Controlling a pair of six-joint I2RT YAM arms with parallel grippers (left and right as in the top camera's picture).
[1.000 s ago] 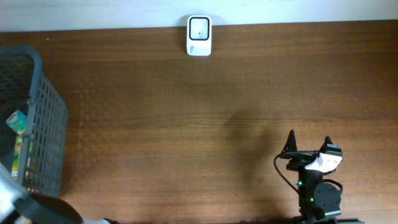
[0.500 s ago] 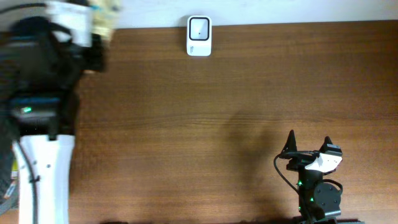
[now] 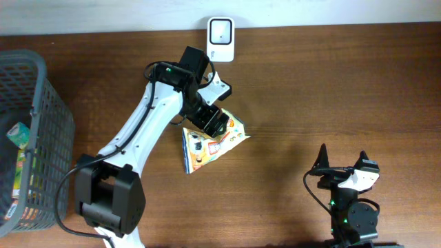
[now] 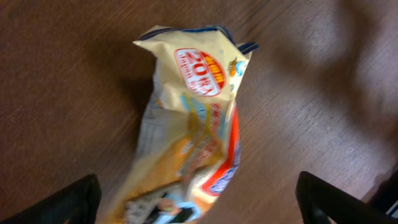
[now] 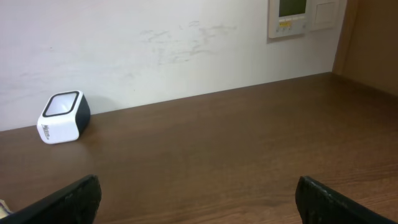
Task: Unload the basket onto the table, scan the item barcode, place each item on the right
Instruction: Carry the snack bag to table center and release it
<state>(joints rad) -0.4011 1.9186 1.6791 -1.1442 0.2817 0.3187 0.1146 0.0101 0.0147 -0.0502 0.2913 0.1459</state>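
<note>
The dark brown wooden counter [image 3: 310, 89] runs from my base out to a plain white wall [image 5: 155, 43]. Nearest me, my right claw [image 3: 342, 157] is raised at the near edge, its fingers spread as wide as they go, with nothing between them. Off to my left stands a grey plastic mesh basket [image 3: 52, 131] with coloured packets inside. Further out, my left claw [image 3: 210, 122] hangs just above the crinkled yellow plastic snack packet with a red-orange label [image 3: 207, 146]. Its fingers are wide apart and not closed on the packet, which lies on the counter about midway out. Beyond it, at the far edge by the wall, sits the white box-shaped barcode scanner with a dark window [image 3: 220, 39].
</note>
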